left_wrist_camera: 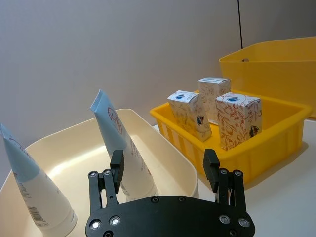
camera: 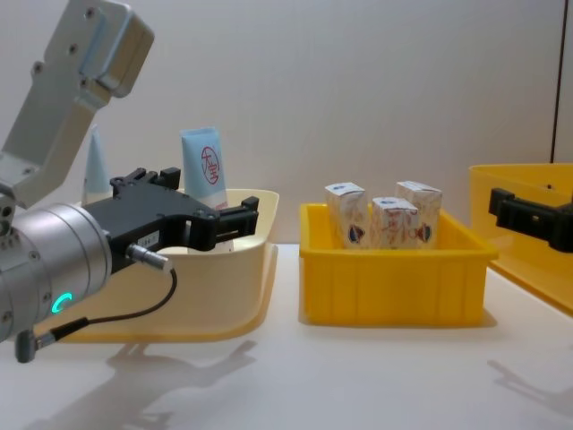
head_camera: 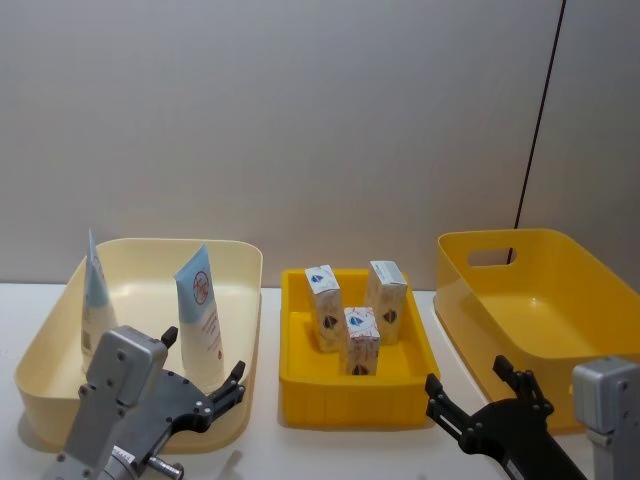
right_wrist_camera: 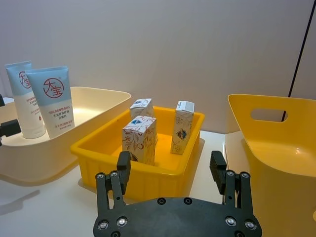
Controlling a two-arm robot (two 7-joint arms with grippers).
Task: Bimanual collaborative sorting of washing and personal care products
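- Left gripper point(head_camera: 203, 358): hangs low by the near right corner of the cream bin point(head_camera: 150, 243), fingers spread wide and released, grasping nothing.
- Right gripper point(head_camera: 467, 378): sits low at the front, between the small yellow bin point(head_camera: 350, 400) and the large yellow bin point(head_camera: 545, 236), fingers likewise parted, with nothing between them.
- Two squeeze tubes in the cream bin, both cap down and tapering upward (pale blue above, whitish below, red print): far tube point(head_camera: 95, 300) against the bin's left wall, near tube point(head_camera: 200, 310) toward the middle, leaning a little, apart from the other.
- Near tube: stands just beyond the left gripper, in line with the gap between its fingers in the left wrist view, untouched.
- Three white cartons upright in the small yellow bin, close together: tilted carton point(head_camera: 324, 307) at back left, rear carton point(head_camera: 386, 300) at back right, front carton point(head_camera: 361, 340) between and ahead of them.
- All three bins side by side on the white table point(head_camera: 270, 450), cream on the left, large yellow on the right.
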